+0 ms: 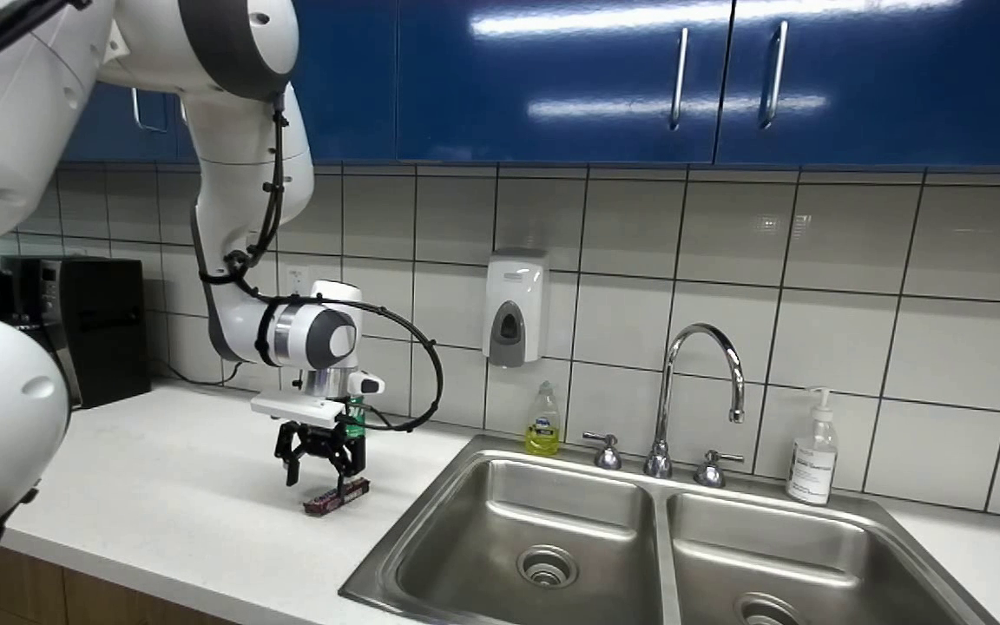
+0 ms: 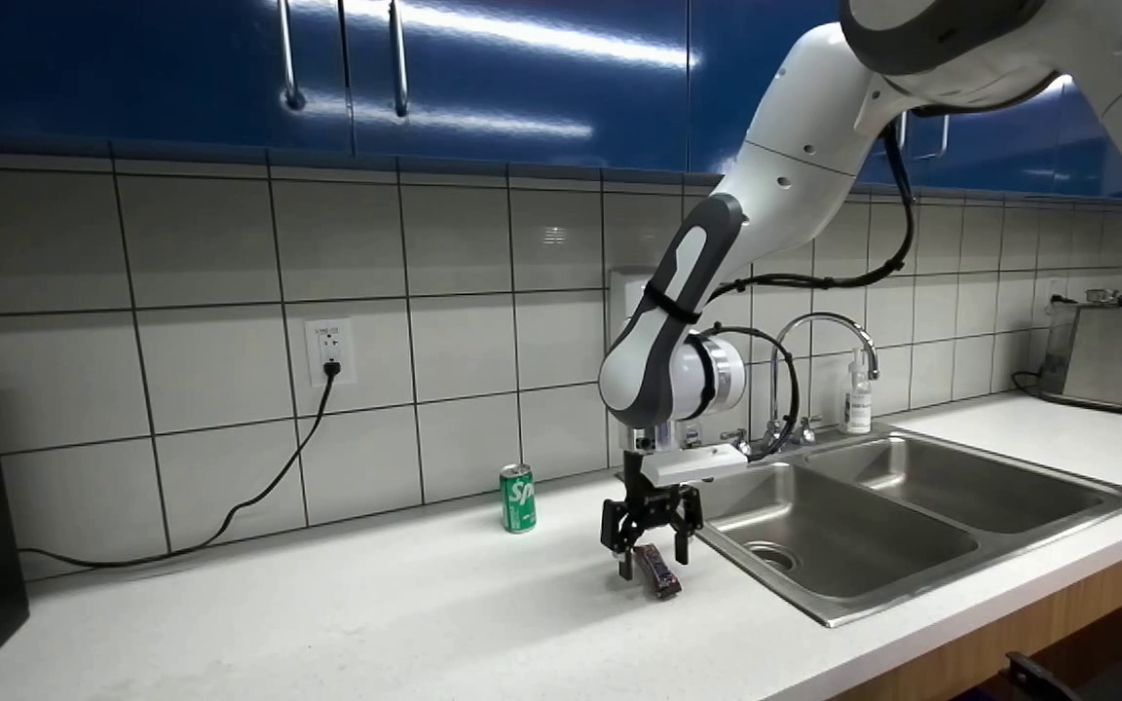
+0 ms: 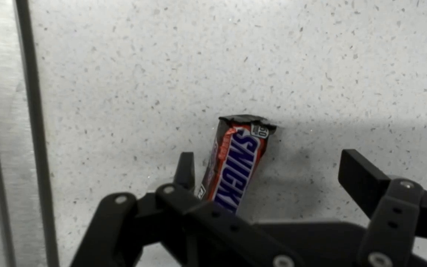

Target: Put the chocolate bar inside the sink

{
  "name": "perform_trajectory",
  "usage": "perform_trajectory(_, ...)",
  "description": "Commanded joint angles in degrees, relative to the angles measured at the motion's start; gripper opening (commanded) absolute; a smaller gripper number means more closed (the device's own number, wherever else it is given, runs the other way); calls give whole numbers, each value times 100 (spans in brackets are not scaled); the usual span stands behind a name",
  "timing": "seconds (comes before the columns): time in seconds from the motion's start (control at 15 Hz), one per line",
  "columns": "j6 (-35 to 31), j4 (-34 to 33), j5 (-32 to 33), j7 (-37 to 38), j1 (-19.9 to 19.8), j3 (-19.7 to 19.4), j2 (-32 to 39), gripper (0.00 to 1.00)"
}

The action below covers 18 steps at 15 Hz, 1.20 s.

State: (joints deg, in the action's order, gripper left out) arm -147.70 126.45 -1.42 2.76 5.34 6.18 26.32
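In the wrist view, the black two-fingered gripper [image 3: 267,163], spread wide, hides one end of the flat, brown-wrapped chocolate bar [image 3: 235,163] on the white counter [image 3: 106,74]. In an exterior view, the grey steel two-bowl sink [image 1: 417,523] is cut off; a clear bottle [image 1: 545,404] holds yellow liquid [image 1: 542,447].
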Motion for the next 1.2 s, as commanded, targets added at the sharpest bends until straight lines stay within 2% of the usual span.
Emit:
perform_trajectory(0.0, 85, -232, -90, -57, 8, 14, 150, 100)
perform_trajectory(1.13, 115, -496, -25, 533, 159, -252, 328, 100)
